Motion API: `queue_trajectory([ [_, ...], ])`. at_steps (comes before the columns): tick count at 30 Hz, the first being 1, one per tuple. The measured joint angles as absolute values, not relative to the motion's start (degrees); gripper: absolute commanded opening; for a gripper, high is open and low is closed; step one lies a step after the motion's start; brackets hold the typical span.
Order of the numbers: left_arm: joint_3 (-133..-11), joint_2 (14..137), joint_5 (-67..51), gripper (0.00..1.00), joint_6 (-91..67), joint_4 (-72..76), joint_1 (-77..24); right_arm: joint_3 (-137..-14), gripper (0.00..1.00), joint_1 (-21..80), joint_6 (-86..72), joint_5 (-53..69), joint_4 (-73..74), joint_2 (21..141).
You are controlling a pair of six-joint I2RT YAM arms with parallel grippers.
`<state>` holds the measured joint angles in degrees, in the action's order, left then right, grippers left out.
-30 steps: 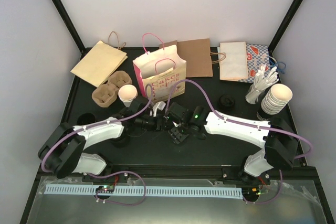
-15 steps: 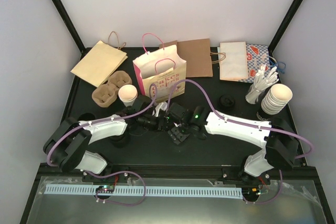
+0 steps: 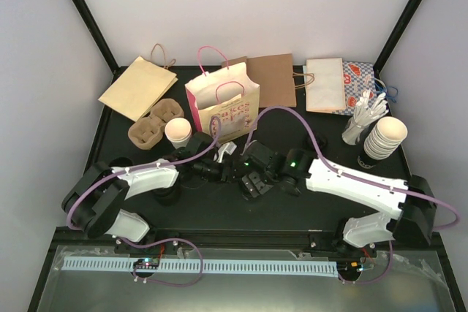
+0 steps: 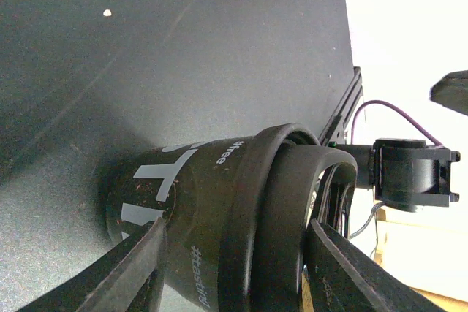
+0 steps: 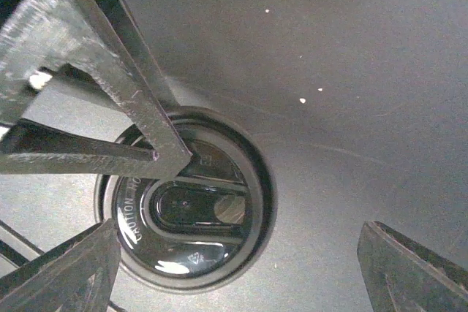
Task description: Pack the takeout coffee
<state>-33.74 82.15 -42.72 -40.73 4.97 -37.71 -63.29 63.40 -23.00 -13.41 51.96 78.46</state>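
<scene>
A small white paper cup with a cream inside stands beside the cardboard cup carrier (image 3: 155,123), and neither gripper touches it. The takeout coffee, a black cup with white print (image 4: 197,202), stands on the table wearing a black sip lid (image 5: 186,206). My left gripper (image 4: 234,268) is turned on its side and shut on this cup, one finger low on its wall and the other over the lid. My right gripper (image 5: 238,253) hangs open above the lid, its fingers wide of it. From above, both grippers (image 3: 238,173) hide this cup.
An open pink-handled paper bag (image 3: 223,104) stands just behind the grippers. Flat paper bags (image 3: 137,87) (image 3: 272,80) (image 3: 324,84) lie along the back. At the right are a stack of nested cups (image 3: 385,137), a holder of white stirrers (image 3: 362,118) and black lids (image 3: 316,141).
The right gripper's fingers have spread wider off the lid, and the right arm has swung out to the right. The left arm edged in, then held still.
</scene>
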Motion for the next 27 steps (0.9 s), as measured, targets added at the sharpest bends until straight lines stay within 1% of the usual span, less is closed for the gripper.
queue_trajectory([
  [9,-33.74,80.27,-40.40,0.66,-41.34,2.44,-38.02,-61.08,0.92,63.40,-27.44,-15.31,52.53,68.18],
  [10,-33.74,79.94,-40.12,0.67,-41.32,1.89,-38.02,-60.88,0.93,63.40,-27.68,-15.88,52.58,66.96],
  [13,-34.09,78.91,-39.20,0.72,-41.25,-0.25,-38.02,-60.82,1.00,63.40,-28.49,-17.78,52.40,64.03],
  [14,-34.30,78.59,-38.87,0.73,-41.12,-1.10,-38.02,-60.82,1.00,63.40,-28.38,-18.09,52.27,63.44],
  [18,-35.46,76.20,-37.82,0.78,-40.80,-4.56,-38.02,-60.64,1.00,63.40,-27.11,-18.06,51.92,64.01],
  [24,-36.80,71.24,-35.97,0.86,-40.34,-8.19,-38.00,-63.53,1.00,63.40,-27.22,-17.78,56.03,70.46],
  [26,-37.17,69.47,-35.14,0.90,-39.83,-9.47,-38.00,-64.25,1.00,63.40,-28.01,-17.67,56.71,71.26],
  [27,-37.32,68.69,-34.72,0.94,-39.51,-10.02,-38.00,-64.27,1.00,63.40,-28.62,-17.72,56.88,71.13],
])
